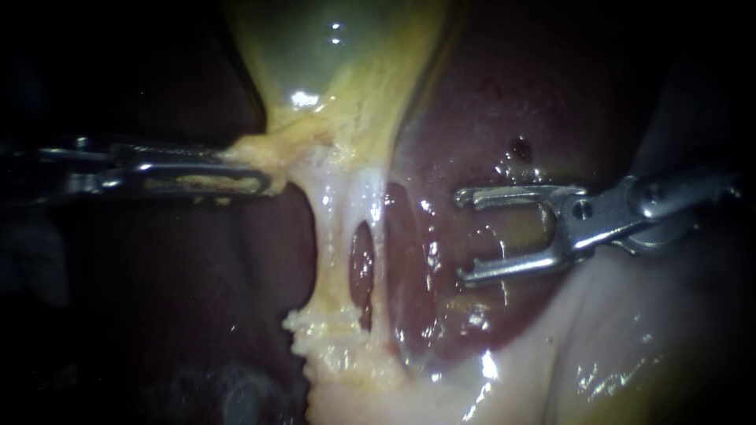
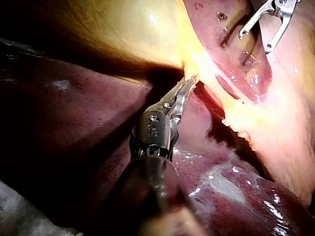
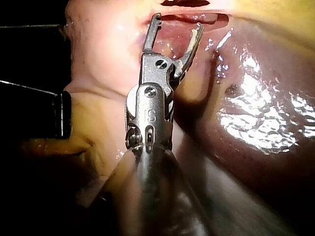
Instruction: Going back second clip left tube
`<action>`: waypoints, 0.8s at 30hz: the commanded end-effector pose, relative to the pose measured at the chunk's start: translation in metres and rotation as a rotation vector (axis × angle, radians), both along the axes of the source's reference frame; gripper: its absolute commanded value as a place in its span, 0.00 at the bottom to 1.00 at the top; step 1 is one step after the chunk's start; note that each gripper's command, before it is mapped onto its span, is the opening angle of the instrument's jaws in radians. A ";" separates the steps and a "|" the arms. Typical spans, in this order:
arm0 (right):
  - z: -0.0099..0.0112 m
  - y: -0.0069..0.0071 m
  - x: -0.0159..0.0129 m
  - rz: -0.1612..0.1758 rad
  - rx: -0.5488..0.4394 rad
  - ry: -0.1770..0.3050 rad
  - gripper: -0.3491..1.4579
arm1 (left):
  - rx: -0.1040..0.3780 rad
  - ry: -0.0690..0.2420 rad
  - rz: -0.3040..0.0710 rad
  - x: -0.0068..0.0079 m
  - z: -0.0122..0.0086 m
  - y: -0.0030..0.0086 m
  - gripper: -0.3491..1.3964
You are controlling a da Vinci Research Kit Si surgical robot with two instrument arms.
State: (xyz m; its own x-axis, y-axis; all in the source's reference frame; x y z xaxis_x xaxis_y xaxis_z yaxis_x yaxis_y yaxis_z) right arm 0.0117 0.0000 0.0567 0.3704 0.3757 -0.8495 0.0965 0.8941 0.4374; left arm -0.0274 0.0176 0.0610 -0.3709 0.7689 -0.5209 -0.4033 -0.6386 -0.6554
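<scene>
The gallbladder (image 1: pixel 339 63) hangs yellow-green at the top and narrows into two pale tubes. The left tube (image 1: pixel 324 228) and the right tube (image 1: pixel 383 236) run down with a dark gap between them. I see two pale clips low on the left tube. My left instrument (image 1: pixel 256 175) comes in from the left, its jaws shut on yellow tissue at the gallbladder's neck, also seen in the left wrist view (image 2: pixel 188 84). My right instrument (image 1: pixel 465 236) stands to the right of both tubes over the liver, clear of them. Its forked jaws are open and nothing lies between them (image 3: pixel 178 22).
Dark red, wet liver (image 1: pixel 504 118) lies behind and to the right of the tubes. Pale fatty tissue (image 1: pixel 346 362) spreads at the tubes' lower end and toward the lower right. In the left wrist view my right instrument (image 2: pixel 255 42) shows ahead, beyond the tubes.
</scene>
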 end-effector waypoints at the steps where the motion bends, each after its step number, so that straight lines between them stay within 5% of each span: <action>1: 0.0000 0.0000 0.0000 0.000 0.000 0.000 0.47 | -0.001 0.001 0.007 -0.0003 0.0004 0.0000 0.00; 8: -0.0001 0.0000 0.0000 0.000 0.000 0.000 0.47 | 0.001 0.003 0.013 -0.0013 0.0016 -0.0002 0.00; 24: -0.0001 0.0000 -0.0001 0.000 0.000 0.000 0.47 | 0.002 0.001 0.016 -0.0013 0.0015 -0.0002 0.00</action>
